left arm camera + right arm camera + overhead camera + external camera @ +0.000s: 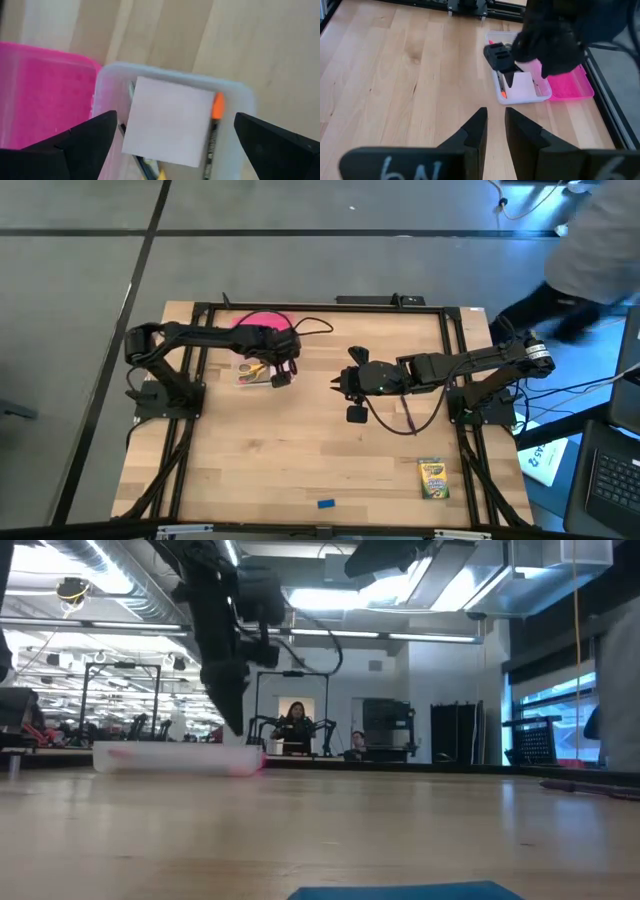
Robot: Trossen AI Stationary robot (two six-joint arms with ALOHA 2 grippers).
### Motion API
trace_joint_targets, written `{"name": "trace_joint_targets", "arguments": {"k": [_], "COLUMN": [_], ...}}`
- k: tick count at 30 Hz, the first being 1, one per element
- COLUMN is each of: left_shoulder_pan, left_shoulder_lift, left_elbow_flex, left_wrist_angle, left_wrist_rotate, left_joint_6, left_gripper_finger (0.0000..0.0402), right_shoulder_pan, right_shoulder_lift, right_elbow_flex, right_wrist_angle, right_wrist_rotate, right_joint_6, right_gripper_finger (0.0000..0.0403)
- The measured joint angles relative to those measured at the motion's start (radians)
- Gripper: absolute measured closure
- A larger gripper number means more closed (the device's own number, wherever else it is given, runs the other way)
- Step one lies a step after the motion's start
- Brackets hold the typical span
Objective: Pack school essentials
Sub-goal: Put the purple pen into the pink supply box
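A clear plastic box (239, 91) sits at the table's far left, its pink lid (45, 90) lying flat beside it. Inside, a pale square notepad (170, 120) lies on top of pencils and an orange-tipped pen (218, 106). My left gripper (175, 125) hangs open just above the box (250, 373), fingers on either side of the notepad and touching nothing. My right gripper (496, 125) hovers over the table's middle (340, 385), its fingers almost together and empty. A green-yellow crayon box (433, 478) and a small blue eraser (326, 503) lie flat near the front edge.
Bare wood lies between the box and the front edge. The black frame rails (200, 315) run along the table's sides and back. A person (590, 250) stands beyond the far right corner, and a laptop (610, 480) sits off the table's right side.
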Motion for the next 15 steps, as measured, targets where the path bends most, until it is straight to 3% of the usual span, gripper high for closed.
{"name": "trace_joint_targets", "arguments": {"k": [6, 11, 15], "left_shoulder_pan": [-0.075, -0.189, -0.297], "left_shoulder_lift": [-0.106, -0.166, -0.19], "left_elbow_flex": [0.0, 0.0, 0.0], "left_wrist_angle": [-0.046, -0.076, -0.097], "left_wrist_rotate": [-0.025, -0.117, -0.131], "left_joint_6": [-0.091, -0.192, -0.286], "left_gripper_finger": [0.0004, 0.0004, 0.0004], "right_shoulder_pan": [0.0, 0.0, 0.0], "right_shoulder_lift": [0.0, 0.0, 0.0], "right_elbow_flex": [0.0, 0.0, 0.0], "right_wrist_angle": [0.0, 0.0, 0.0], "right_wrist_rotate": [0.0, 0.0, 0.0], "right_joint_6": [0.0, 0.0, 0.0], "right_gripper_finger": [0.0331, 0.0331, 0.0331]}}
